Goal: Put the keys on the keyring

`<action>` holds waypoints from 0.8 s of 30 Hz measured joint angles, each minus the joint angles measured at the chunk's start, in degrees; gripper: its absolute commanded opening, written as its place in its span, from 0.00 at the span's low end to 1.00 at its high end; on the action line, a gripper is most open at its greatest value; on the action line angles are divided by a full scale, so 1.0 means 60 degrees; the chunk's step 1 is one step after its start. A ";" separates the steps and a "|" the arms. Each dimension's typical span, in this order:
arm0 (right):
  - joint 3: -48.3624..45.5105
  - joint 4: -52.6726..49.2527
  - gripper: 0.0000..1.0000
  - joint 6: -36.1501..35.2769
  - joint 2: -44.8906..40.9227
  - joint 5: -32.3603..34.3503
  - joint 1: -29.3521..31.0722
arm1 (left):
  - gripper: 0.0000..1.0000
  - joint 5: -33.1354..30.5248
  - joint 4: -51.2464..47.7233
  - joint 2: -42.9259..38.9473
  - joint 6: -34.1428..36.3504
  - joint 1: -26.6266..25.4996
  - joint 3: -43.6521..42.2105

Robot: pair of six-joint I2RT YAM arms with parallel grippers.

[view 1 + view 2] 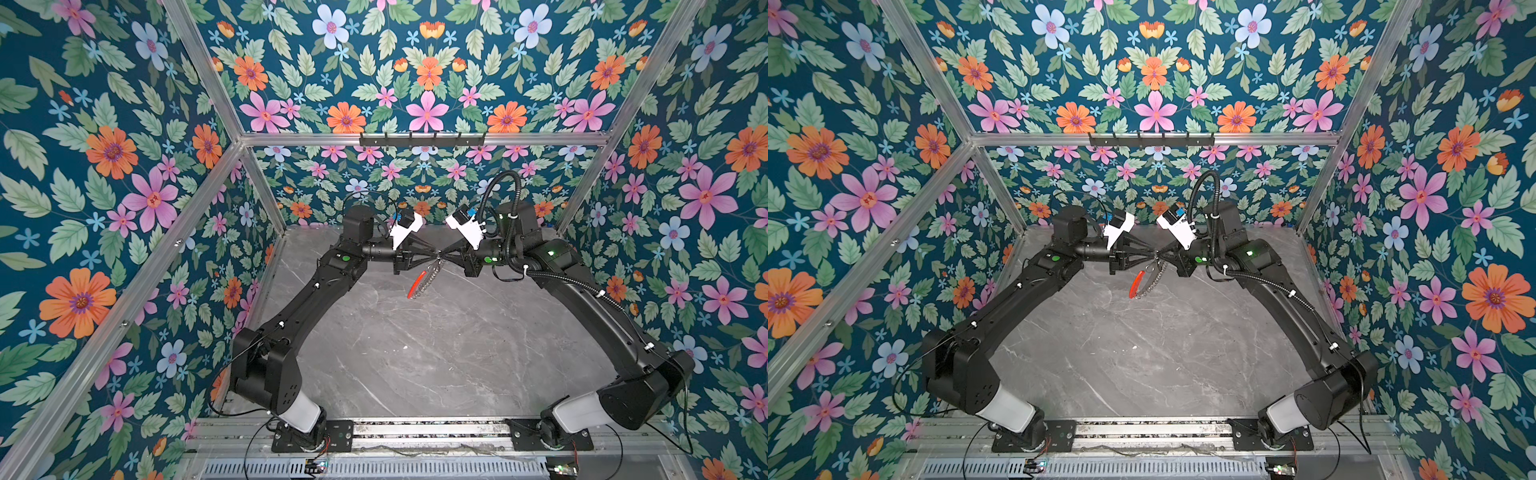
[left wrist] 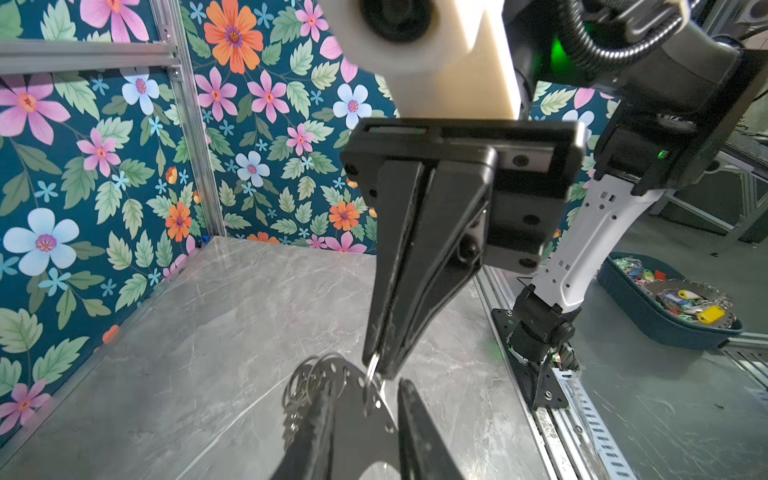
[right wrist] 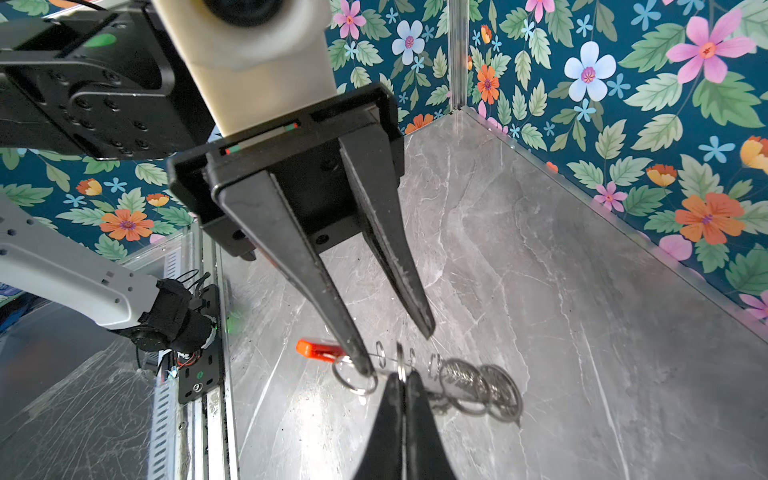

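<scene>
The right gripper is closed tight, its two fingers pressed together on a small silver ring of the keyring, and the left wrist view shows the same pinch from the front. The left gripper stands partly open. Its fingers are clearly apart with the thin edge of the keyring running between them, and one fingertip is at or inside a loose ring. Whether that tip presses on the metal cannot be told. The keyring is held up in the air where the two grippers meet, over the far middle of the table, and in both top views it hangs down below the fingertips. In those views the fingertips and what they pinch are too small to read. In the left wrist view the left gripper's own fingers are cut off by the frame edge, and the keyring shows as a flat metal band pierced with holes. A bunch of rings beside it is partly hidden behind one finger. The red segment shows in the right wrist view and in both top views, but not in the left wrist view. Only the left wrist view shows a dark tray of coloured tags lying beyond the table.
</scene>
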 measured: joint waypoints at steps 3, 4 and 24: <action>0.0044 0.0007 0.00 0.0000 0.0000 -0.0029 0.0047 | 0.17 0.0058 0.0175 -0.0004 -0.0124 0.0000 0.0000; 0.0062 0.0000 0.00 0.0000 0.0000 -0.0033 0.0058 | 0.15 0.0076 0.0182 -0.0004 -0.0146 0.0000 0.0004; 0.0080 -0.0080 0.05 0.0361 0.0000 -0.0321 0.0073 | 0.00 0.0401 0.0871 -0.0222 -0.0663 -0.0087 -0.0525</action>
